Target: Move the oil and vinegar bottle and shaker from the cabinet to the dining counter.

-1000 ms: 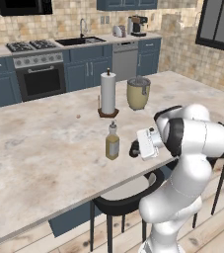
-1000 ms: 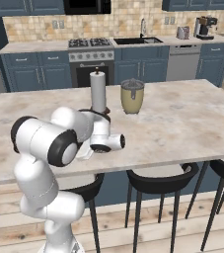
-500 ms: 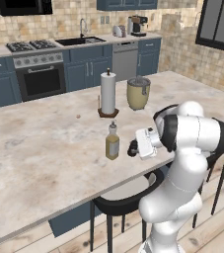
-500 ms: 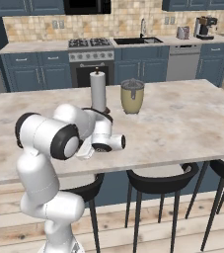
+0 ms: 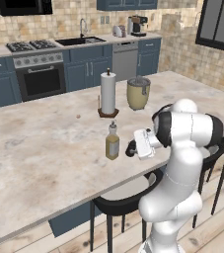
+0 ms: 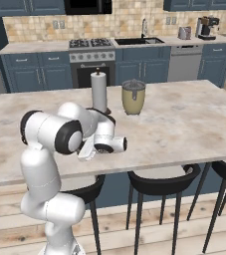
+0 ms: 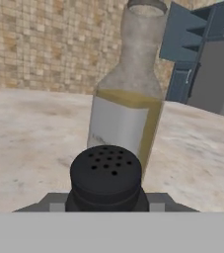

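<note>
Bottle: we see the oil and vinegar bottle (image 5: pixel 112 142) standing upright on the dining counter (image 5: pixel 39 148), well in from the near edge and in front of the paper towel roll (image 5: pixel 108 93). We judge this half of the task done.

Shaker: the shaker (image 7: pixel 106 177) sits low in the hand view, its dark perforated top facing us, with the bottle right behind it. In the left base view it is the small dark shape (image 5: pixel 130 148) at the tip of the hand, just beside the bottle and over the tabletop.

Fingers: our gripper (image 5: pixel 133 147) has its fingers clenched on the shaker, one to each side of its body as far as the hand view lets us read it. The finger pads themselves are mostly hidden behind the shaker.

Contact with tabletop: we cannot tell whether the shaker's base already rests on the stone or hangs just above it.

Progress: we judge the task close to its end, with both things brought over the dining counter.

Left to do: we think the shaker must be set down beside the bottle, let go, and the hand drawn clear.

Risk: the bottle is very near, so a careless withdrawal could knock it.
</note>
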